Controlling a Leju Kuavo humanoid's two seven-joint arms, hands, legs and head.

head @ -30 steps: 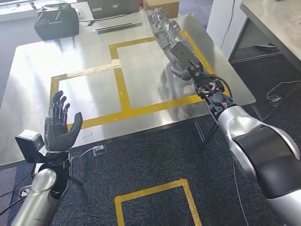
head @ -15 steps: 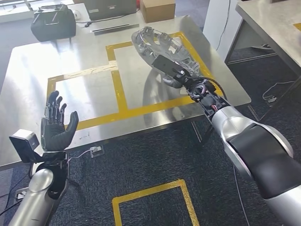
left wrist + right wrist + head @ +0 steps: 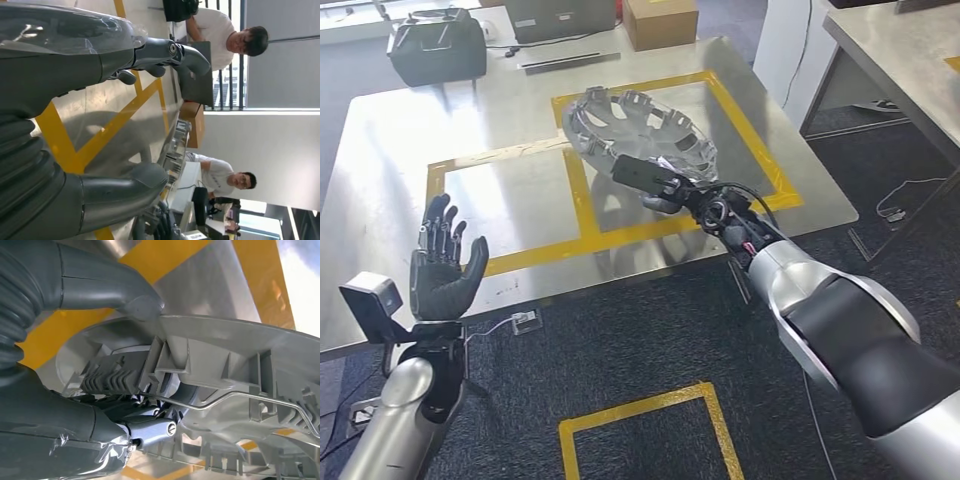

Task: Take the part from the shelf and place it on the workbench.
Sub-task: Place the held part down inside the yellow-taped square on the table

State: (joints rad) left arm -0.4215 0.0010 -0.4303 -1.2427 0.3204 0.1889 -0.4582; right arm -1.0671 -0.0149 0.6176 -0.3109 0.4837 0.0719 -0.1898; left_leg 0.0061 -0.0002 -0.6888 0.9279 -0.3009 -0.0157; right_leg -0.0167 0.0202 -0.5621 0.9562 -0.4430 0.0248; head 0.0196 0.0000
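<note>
The part is a round silver wheel cover (image 3: 641,133), inner ribbed side up, held just above the steel workbench (image 3: 410,150) over the right yellow-taped square. My right hand (image 3: 656,182) grips its near rim; in the right wrist view the thumb (image 3: 109,285) lies on one face of the cover's rim (image 3: 226,350) and the fingers (image 3: 151,432) on the other. My left hand (image 3: 444,265) stands open, palm raised, at the bench's near left edge with nothing in it; its fingers (image 3: 166,52) are spread in the left wrist view.
A black bag (image 3: 437,45), a dark flat case (image 3: 558,15) and a cardboard box (image 3: 660,20) sit along the bench's far edge. A second bench (image 3: 901,50) stands at the right. Two people (image 3: 226,40) are beyond the far side. Yellow tape marks the carpet (image 3: 644,430).
My right arm has swung left and lowered, turning the wheel cover from nearly edge-on to almost flat over the taped square. The left hand has stayed in place.
</note>
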